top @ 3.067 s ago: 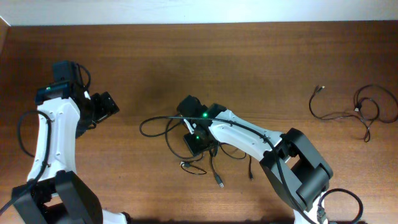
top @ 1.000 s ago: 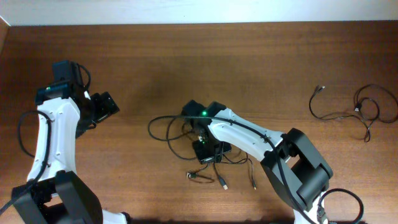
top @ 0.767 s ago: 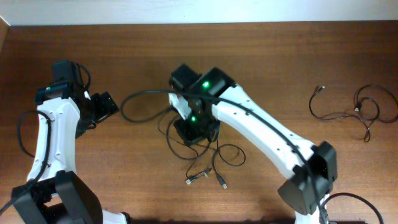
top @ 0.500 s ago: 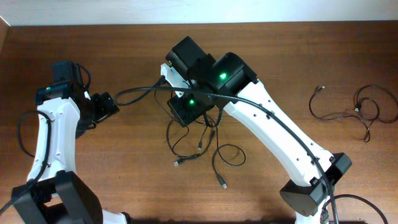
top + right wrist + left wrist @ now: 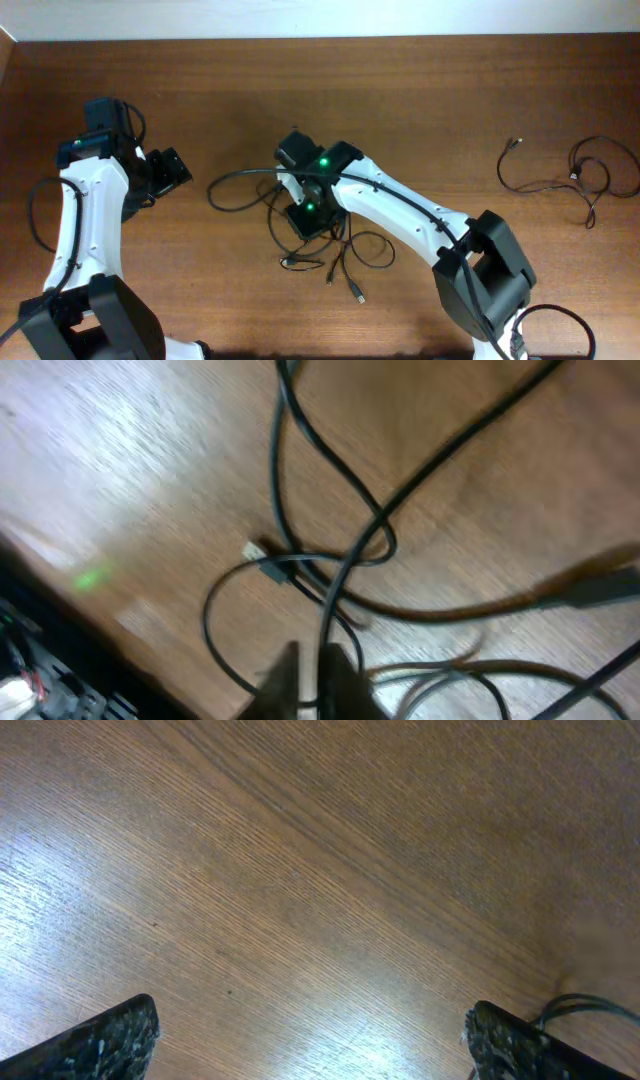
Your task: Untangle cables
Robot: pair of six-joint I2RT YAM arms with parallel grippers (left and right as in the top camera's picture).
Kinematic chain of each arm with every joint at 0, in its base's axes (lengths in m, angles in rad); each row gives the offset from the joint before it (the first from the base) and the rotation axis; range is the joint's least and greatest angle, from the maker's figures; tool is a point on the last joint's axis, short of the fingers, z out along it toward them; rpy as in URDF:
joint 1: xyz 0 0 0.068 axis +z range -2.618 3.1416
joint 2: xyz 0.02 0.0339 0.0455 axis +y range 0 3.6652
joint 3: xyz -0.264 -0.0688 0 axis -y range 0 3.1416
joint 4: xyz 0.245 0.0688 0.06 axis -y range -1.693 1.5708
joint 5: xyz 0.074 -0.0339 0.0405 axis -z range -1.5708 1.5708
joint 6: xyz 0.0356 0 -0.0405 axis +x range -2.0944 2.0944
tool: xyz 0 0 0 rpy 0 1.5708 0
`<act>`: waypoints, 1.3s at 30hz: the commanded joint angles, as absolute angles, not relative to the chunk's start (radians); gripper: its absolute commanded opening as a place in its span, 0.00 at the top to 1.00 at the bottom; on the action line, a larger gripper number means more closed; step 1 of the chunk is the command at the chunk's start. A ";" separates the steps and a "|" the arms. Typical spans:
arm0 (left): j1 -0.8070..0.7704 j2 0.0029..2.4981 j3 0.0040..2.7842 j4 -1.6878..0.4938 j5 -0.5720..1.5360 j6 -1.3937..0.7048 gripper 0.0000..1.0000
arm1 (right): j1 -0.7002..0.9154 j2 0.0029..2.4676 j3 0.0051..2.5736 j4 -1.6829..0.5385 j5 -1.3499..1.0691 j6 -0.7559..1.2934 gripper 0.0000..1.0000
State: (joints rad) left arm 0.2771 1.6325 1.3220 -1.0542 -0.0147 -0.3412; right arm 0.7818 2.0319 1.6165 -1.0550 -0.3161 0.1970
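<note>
Nothing here can be read from where I stand: no lettering, label, brand or number shows on the cables (image 5: 277, 460), on the white arms (image 5: 400, 215) or on the wooden tabletop (image 5: 450, 100)
</note>
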 commanded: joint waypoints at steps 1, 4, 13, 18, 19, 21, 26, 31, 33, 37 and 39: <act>0.281 1.617 1.328 -1.053 -0.014 -0.351 0.01 | 0.786 2.024 1.583 -1.054 -0.338 0.199 0.78; 0.281 1.617 1.328 -1.053 -0.014 -0.352 0.01 | 0.786 2.024 1.554 -1.050 -0.339 0.199 0.70; 0.281 1.617 1.328 -1.053 -0.014 -0.351 0.01 | 0.836 2.025 1.526 -1.043 -0.434 0.191 0.04; 0.281 1.617 1.328 -1.053 -0.014 -0.351 0.01 | 0.893 2.025 1.446 -0.950 -0.297 0.191 0.00; 0.281 1.617 1.328 -1.053 -0.014 -0.351 0.01 | 0.898 2.025 1.429 -0.920 -0.290 0.191 0.00; 0.281 1.617 1.328 -1.053 -0.014 -0.351 0.01 | 0.898 2.025 1.405 -0.871 -0.255 0.192 0.23; 0.281 1.617 1.328 -1.053 -0.014 -0.351 0.01 | 0.896 2.022 1.407 -0.866 -0.271 0.192 0.96; 0.281 1.617 1.328 -1.053 -0.014 -0.351 0.01 | 0.896 1.969 1.551 -0.956 -0.430 0.147 0.96; 0.281 1.617 1.328 -1.053 -0.014 -0.351 0.01 | 0.896 1.947 1.643 -1.029 -0.449 0.126 0.96; 0.281 1.617 1.328 -1.053 -0.014 -0.352 0.01 | 0.888 1.910 1.891 -1.224 -0.289 0.074 0.96; 0.281 1.617 1.328 -1.053 -0.014 -0.351 0.01 | 0.851 1.910 2.011 -1.321 -0.112 0.074 0.96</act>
State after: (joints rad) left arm 0.2771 1.6325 1.3220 -1.0542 -0.0151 -0.3412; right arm 0.8875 1.9408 1.9034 -1.2690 -0.3111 0.0956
